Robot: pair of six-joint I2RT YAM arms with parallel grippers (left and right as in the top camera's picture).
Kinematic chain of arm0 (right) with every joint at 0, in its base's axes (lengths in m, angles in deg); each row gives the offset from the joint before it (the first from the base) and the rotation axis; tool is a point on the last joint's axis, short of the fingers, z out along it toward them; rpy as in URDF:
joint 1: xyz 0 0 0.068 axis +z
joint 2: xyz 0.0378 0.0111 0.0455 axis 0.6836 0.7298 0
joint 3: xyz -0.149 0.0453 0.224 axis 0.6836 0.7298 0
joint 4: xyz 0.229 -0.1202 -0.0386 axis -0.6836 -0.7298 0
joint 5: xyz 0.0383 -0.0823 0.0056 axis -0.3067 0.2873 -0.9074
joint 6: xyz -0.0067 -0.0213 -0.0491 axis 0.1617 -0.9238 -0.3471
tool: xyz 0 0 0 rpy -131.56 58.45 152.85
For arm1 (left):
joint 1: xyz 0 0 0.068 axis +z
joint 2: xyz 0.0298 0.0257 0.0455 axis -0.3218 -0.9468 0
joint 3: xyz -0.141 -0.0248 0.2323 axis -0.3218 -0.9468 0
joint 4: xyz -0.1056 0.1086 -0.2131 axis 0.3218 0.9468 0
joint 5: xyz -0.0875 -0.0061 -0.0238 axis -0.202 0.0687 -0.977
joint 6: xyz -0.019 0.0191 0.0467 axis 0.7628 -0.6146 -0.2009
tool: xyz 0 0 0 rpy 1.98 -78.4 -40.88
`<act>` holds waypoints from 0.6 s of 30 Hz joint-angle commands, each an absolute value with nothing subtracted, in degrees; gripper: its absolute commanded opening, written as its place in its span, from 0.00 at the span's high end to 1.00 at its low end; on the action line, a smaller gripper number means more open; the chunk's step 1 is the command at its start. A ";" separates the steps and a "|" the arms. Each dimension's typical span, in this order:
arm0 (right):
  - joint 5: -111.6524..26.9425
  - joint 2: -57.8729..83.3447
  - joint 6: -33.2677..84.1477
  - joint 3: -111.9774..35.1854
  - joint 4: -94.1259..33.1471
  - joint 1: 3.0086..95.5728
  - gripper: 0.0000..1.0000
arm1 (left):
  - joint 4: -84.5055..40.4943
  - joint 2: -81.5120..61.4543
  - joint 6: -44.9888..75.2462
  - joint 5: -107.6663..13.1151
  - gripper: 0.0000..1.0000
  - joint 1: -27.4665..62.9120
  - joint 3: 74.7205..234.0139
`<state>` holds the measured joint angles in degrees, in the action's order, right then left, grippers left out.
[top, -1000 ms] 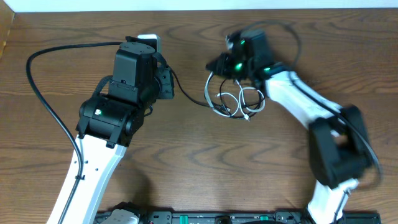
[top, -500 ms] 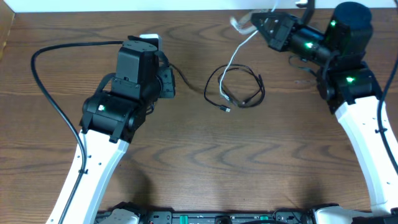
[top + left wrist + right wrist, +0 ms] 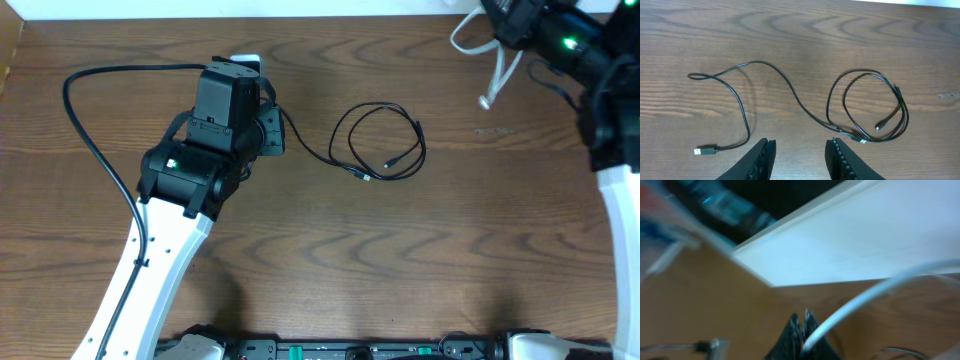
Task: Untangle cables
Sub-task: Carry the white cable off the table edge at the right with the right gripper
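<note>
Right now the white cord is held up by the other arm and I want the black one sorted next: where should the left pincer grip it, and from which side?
Grip the black cord on its single bare run left of the coil, with the left pincer coming straight down, jaws astride it. There it lies flat and alone; in the coil strands overlap.

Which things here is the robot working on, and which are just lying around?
Part of the job: thin white cable, pinched in the shut right gripper; thin black cables lying in loose loops; open left gripper near them.
Just there: thick black cable running to the left arm; brown wooden table.
</note>
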<state>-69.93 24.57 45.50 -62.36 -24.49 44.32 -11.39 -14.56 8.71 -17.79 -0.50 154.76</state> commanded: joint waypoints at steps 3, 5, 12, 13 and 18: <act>-51.57 27.52 32.37 -62.97 -35.92 39.38 0.99 | -11.24 -15.13 8.82 -17.46 0.62 -0.28 154.98; -39.35 31.06 28.39 -62.97 -35.24 38.07 0.99 | -11.24 -15.13 8.82 -17.46 0.62 -0.28 154.98; -24.03 43.04 22.64 -62.97 -26.13 32.78 0.99 | -10.15 -15.13 8.80 -17.42 0.62 -0.25 154.96; -23.87 44.37 22.58 -62.97 -24.82 31.42 0.99 | -9.97 -15.13 8.82 -17.42 0.62 -0.25 154.96; -23.87 52.92 22.55 -62.97 -14.22 22.75 0.99 | -9.78 -15.13 8.82 -17.42 0.62 -0.25 154.96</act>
